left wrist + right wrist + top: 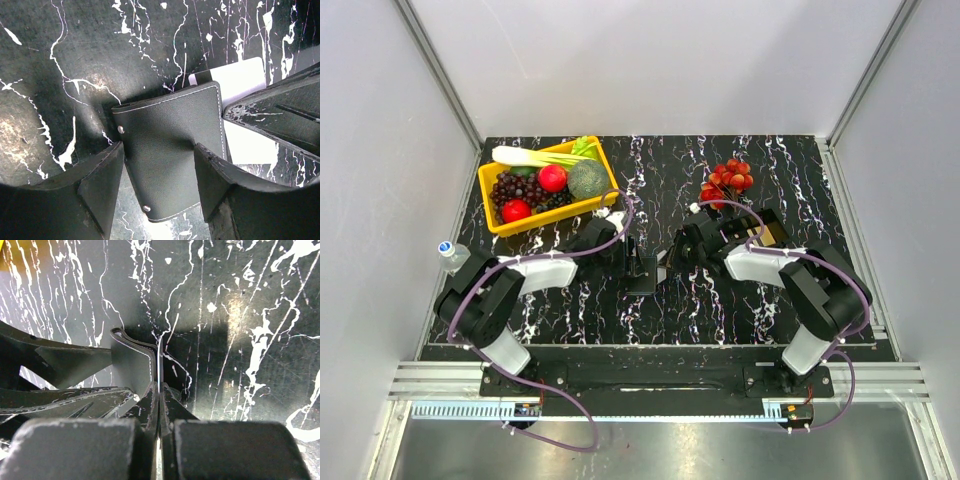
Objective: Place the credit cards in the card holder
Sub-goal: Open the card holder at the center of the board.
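Observation:
The card holder [170, 120] is a black stitched wallet standing between my left gripper's [157, 155] fingers, which press on both its sides. In the top view it sits at the table's middle [642, 274], where both grippers meet. My right gripper [159, 387] is shut on a thin credit card [160, 357], seen edge-on, right beside the holder's curled edge [131, 365]. From the left wrist the same card [240, 82] looks pale, sticking out behind the holder's right side, with the right gripper's fingers [272, 115] on it. Whether the card's tip is inside a pocket I cannot tell.
A yellow basket [501, 222] of fruit and vegetables stands at the back left. Red grapes [726, 179] lie at the back right. A black tray [769, 234] with tan contents sits behind the right arm. A small bottle [452, 255] stands off the mat's left edge.

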{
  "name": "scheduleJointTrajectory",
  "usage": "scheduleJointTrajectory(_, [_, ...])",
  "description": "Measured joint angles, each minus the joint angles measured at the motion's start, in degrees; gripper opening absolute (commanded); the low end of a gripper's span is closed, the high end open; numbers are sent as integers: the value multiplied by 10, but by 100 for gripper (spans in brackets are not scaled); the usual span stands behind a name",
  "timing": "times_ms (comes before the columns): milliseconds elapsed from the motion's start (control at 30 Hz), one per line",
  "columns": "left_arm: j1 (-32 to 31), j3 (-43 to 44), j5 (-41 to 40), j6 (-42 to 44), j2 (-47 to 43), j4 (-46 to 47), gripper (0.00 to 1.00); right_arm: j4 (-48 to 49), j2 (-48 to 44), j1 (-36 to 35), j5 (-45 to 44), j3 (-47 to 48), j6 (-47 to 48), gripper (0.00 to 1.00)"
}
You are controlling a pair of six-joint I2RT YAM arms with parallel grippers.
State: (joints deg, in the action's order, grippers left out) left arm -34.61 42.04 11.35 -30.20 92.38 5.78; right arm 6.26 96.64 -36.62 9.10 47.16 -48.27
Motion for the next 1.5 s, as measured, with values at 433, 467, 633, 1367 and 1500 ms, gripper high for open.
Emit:
scheduleJointTrajectory(433, [2, -16, 11, -10, -24, 18, 63, 1, -27, 0, 21, 0, -5, 0])
scheduleJointTrajectory(467, [3, -17, 14, -13, -24, 21, 63, 0, -29, 1, 22, 0, -5, 0])
scheduleJointTrajectory(633, [4, -20, 34, -24, -24, 45, 63, -29, -47, 2, 20, 8, 5, 0])
scheduleJointTrajectory(1367, [2, -11, 80, -48, 9, 77, 63, -220, -23, 2, -21, 117, 84, 0])
scheduleJointTrajectory(1500, [1, -10, 81, -48, 9, 76, 63, -260, -21, -8, -41, 144, 101, 0])
